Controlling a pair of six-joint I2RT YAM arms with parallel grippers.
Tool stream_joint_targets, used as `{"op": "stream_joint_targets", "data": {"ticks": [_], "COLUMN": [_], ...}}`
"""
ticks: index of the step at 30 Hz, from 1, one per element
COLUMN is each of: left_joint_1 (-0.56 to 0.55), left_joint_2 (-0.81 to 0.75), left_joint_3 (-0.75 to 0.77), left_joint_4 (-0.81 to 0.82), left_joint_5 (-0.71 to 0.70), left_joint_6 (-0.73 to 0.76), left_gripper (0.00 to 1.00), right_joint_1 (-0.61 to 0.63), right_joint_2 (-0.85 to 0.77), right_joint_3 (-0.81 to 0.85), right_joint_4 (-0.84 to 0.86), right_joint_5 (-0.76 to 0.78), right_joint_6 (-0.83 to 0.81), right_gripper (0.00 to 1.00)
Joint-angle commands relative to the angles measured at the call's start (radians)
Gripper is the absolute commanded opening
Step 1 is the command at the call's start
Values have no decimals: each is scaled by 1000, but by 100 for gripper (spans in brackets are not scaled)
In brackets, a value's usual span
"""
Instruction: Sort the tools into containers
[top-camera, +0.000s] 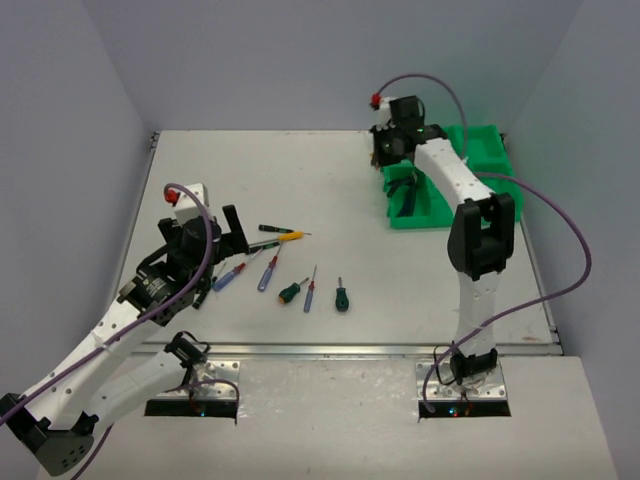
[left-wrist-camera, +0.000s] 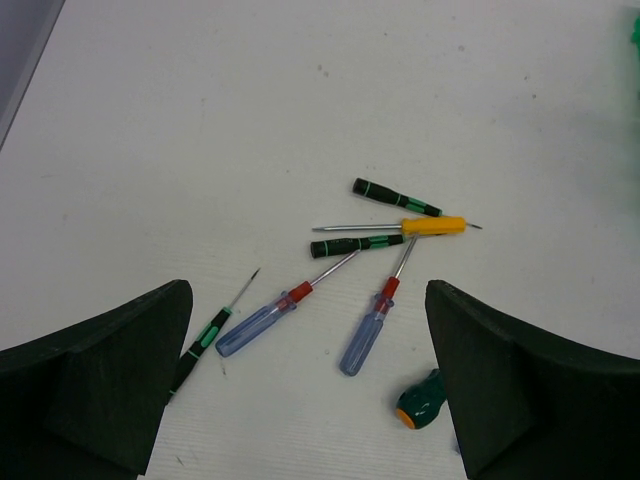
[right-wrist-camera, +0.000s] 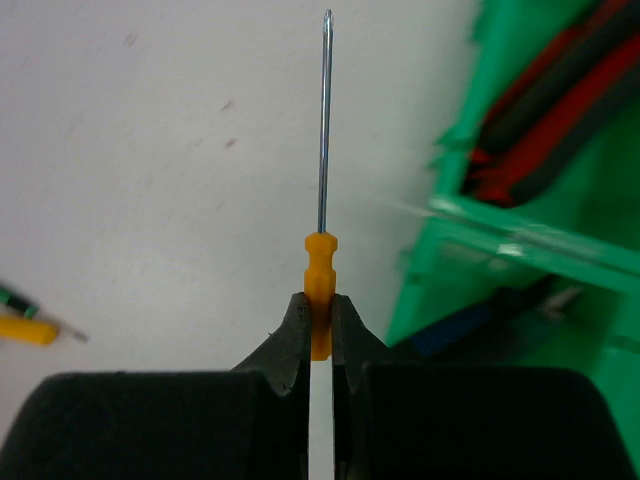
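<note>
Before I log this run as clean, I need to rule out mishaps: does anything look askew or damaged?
Nothing looks damaged or spilled. The unsorted screwdrivers merely lie loose, a few crossing near the yellow-handled one. The right gripper pinches an orange-handled screwdriver straight, by the green tray.

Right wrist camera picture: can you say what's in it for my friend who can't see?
The right hand pinches a thin orange screwdriver, metal tip pointing away over the white table. A green tray holding red-black pliers fills the picture's right side.
</note>
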Motion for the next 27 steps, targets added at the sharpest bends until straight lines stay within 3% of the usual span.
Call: {"op": "stream_joint_targets", "data": {"ticks": [1, 10, 19, 21, 27], "left_joint_1": [8, 8, 8, 8, 8], "left_joint_2": [-2, 4, 23, 24, 26], "left_joint_3": [-4, -8, -7, -8, -8], "left_joint_4": [65, 70, 71, 70, 70], "left_joint_5": [50, 66, 68, 66, 69], "left_joint_6": [27, 32, 35, 35, 35], "left_gripper": [100, 100, 100, 100, 100], "right_joint_1": [-233, -379, -387, -387, -387], "right_joint_2": [25, 192, 235, 247, 243], "right_joint_3": [142, 320, 294, 303, 304], "right_joint_4": [0, 8, 80, 80, 85], "right_joint_5": [156, 157, 101, 100, 98], "right_joint_6": [226, 270, 266, 266, 270], "right_gripper": [0, 0, 6, 13, 53]}}
